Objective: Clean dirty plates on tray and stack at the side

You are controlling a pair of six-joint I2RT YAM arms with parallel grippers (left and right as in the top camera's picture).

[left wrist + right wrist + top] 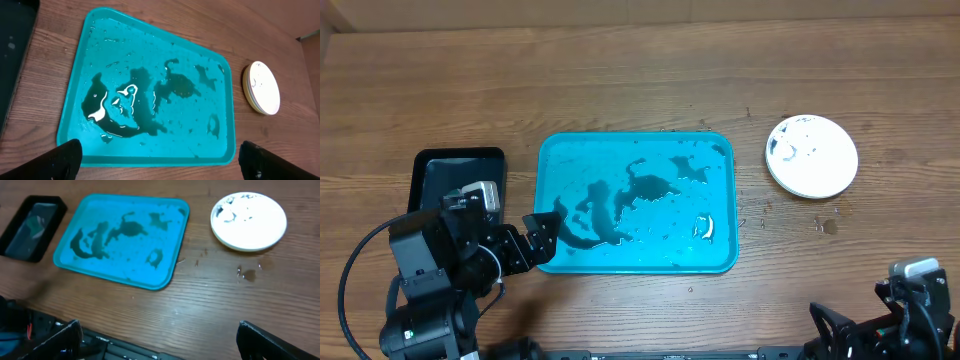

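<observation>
The turquoise tray lies mid-table holding only dark puddles and droplets, with no plate on it. The plates sit stacked on the wood to the tray's right. The top one is white with small dark smears near its left rim. My left gripper is open at the tray's left short edge, its fingers well above that rim with nothing between them. Open and empty, my right gripper hovers high at the table's front right, well short of the plates.
A smaller black tray sits left of the turquoise one, beside my left arm. A few wet spots mark the wood in front of the plate stack. A black rail runs along the table's front edge.
</observation>
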